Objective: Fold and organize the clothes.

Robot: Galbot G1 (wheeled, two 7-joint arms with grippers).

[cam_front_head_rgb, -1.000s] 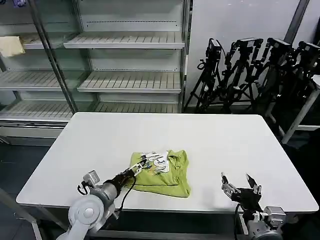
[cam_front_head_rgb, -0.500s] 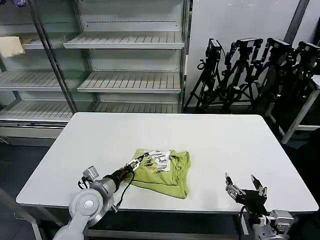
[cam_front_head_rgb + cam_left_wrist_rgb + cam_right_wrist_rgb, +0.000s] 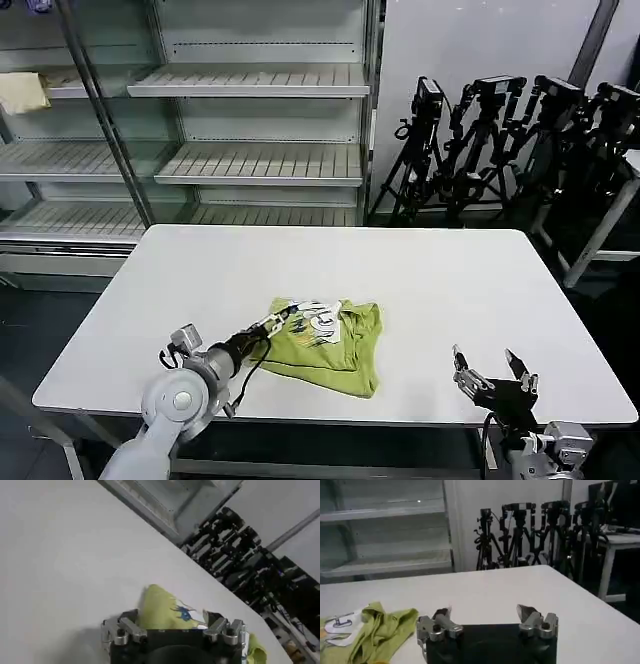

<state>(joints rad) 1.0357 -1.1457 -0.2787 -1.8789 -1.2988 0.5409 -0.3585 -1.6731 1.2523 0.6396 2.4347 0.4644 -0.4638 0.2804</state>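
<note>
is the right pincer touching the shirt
No, the right pincer hovers open near the table's front edge, well apart from the lime T-shirt.

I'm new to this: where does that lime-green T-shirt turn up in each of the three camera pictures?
Head view: the T-shirt lies bunched on the white table, near its front edge, at the left pincer.
Left wrist view: it shows just beyond that pincer, printed graphic up.
Right wrist view: it lies off to one side, apart from the right pincer.
Shared landmark: the black tripods behind the table.
</note>
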